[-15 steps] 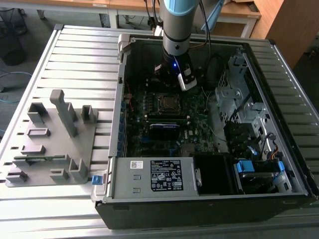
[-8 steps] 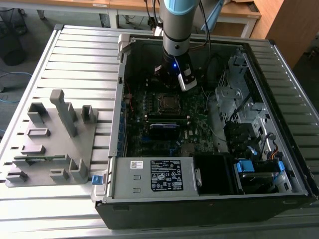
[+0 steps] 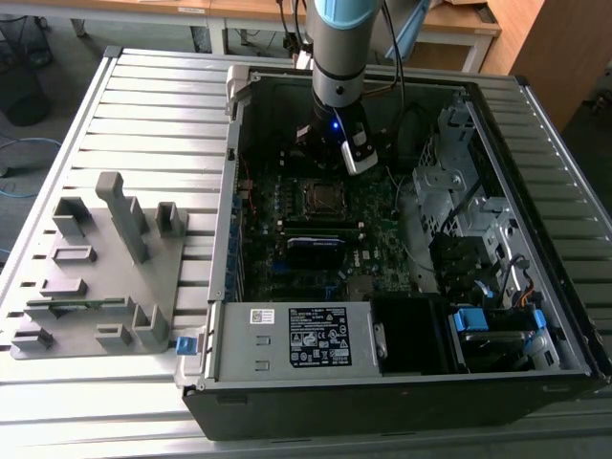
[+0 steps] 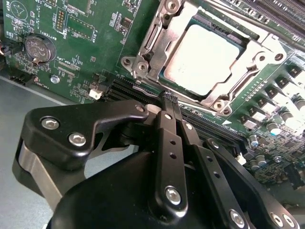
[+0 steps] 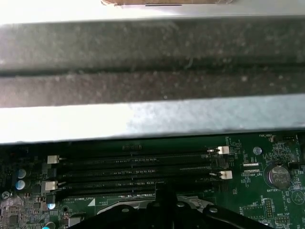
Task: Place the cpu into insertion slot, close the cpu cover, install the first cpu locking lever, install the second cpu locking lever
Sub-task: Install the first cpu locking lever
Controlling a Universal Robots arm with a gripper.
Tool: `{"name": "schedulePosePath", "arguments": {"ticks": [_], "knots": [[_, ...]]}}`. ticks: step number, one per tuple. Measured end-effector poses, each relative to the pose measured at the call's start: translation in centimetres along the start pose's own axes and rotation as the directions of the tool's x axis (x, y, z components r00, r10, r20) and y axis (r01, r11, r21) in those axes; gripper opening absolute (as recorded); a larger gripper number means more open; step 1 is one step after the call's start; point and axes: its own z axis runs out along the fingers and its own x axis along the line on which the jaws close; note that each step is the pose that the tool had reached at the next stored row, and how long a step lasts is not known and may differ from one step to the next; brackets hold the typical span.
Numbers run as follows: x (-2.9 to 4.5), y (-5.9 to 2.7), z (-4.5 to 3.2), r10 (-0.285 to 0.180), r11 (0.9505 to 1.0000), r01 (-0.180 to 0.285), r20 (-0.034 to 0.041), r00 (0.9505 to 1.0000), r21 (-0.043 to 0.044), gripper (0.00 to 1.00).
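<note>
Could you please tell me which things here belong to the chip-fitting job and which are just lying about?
Job: chip, cover frame, gripper.
Lying about: memory slots, coin battery, grey rack, power supply.

The arm (image 3: 339,53) occupies the upper centre of the exterior view and hangs almost vertically. Its lowest visible segment is a grey cylinder with a light-blue band at the top. Below it, the black wrist (image 3: 328,107) carries a small blue indicator light (image 3: 336,124), which is lit. A white-and-silver camera housing (image 3: 360,155) sits on the wrist's side toward the exterior view's right, tilted outward. The gripper (image 4: 167,99) points downward. In the second wrist view its two black linkage fingers (image 4: 167,143) converge to a single tip, closed together with no visible gap and nothing seen between them. A black knuckle housing (image 4: 71,133) with silver bolts sits just beside the fingers.
</note>
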Motion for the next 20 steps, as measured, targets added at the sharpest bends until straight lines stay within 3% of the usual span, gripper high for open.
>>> {"name": "schedulePosePath", "arguments": {"ticks": [20], "knots": [[0.16,0.68,0.14,0.032,0.9995,-0.032,0.0070,0.9995,0.0015,0.11]]}}
